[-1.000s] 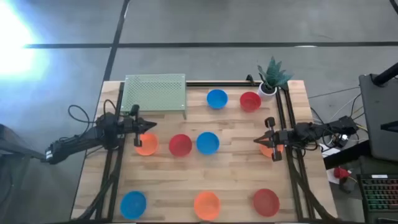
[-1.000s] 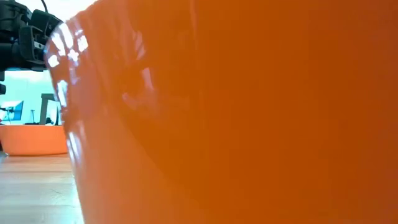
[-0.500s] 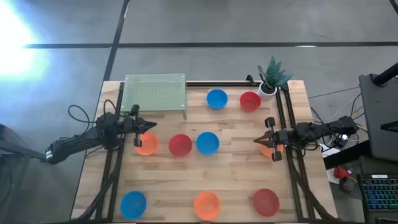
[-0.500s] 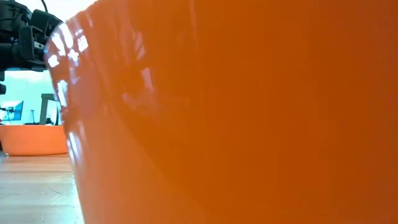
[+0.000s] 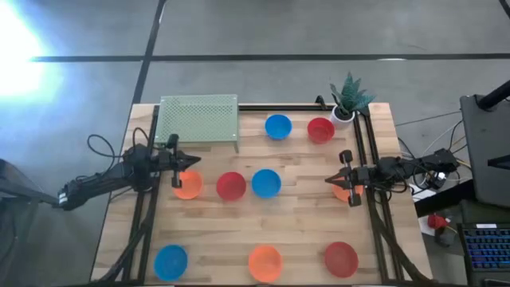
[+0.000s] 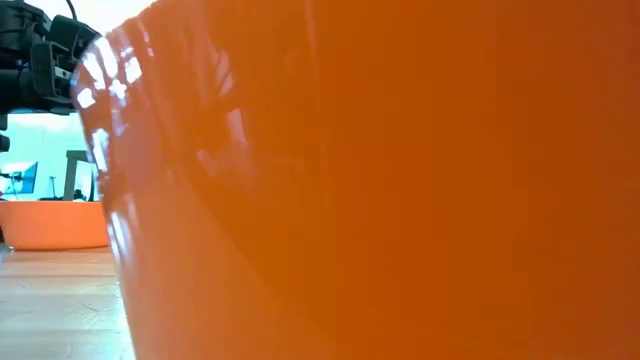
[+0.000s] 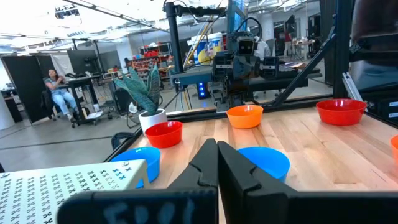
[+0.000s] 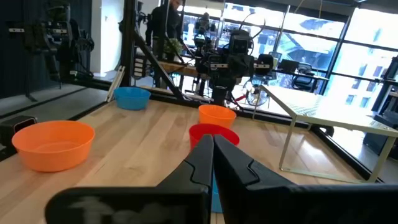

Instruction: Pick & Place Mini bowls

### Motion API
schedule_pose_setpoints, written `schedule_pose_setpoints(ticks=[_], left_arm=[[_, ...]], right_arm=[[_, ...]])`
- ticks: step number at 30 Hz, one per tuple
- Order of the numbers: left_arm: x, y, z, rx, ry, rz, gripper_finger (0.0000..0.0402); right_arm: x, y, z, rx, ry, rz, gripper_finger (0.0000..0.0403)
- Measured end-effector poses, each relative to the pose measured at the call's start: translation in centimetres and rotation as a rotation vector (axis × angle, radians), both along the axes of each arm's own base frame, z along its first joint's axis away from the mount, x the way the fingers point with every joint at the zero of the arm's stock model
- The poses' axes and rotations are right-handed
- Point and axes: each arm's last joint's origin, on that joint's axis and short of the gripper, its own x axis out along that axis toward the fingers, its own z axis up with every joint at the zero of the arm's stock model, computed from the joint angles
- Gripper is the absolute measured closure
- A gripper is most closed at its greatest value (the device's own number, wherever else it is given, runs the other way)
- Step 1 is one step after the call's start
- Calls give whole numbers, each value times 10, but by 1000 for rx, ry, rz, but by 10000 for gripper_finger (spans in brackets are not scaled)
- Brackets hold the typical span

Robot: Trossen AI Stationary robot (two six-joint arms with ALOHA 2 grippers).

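High view: nine mini bowls sit spread across the wooden table (image 5: 303, 239), three along the near edge, two up by the white plant pot (image 5: 343, 115). The left gripper (image 5: 190, 163) hangs over an orange bowl (image 5: 188, 186), fingers pressed together. The right gripper (image 5: 333, 180), equally pinched closed, hangs over another orange bowl (image 5: 347, 191).

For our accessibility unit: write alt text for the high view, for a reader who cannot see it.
Nine mini bowls in blue, red and orange lie spread over a wooden table. The left hand and right hand, both shut, each hover at an orange bowl.
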Motion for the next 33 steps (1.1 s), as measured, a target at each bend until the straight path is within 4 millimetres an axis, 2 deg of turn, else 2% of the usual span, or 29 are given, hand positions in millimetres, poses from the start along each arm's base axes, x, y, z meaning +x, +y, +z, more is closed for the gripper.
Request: schedule_pose_setpoints(ticks=[33], left_arm=[[0,0,0,0,0,0,402]], right_arm=[[0,0,0,-43,-7,-2,394]])
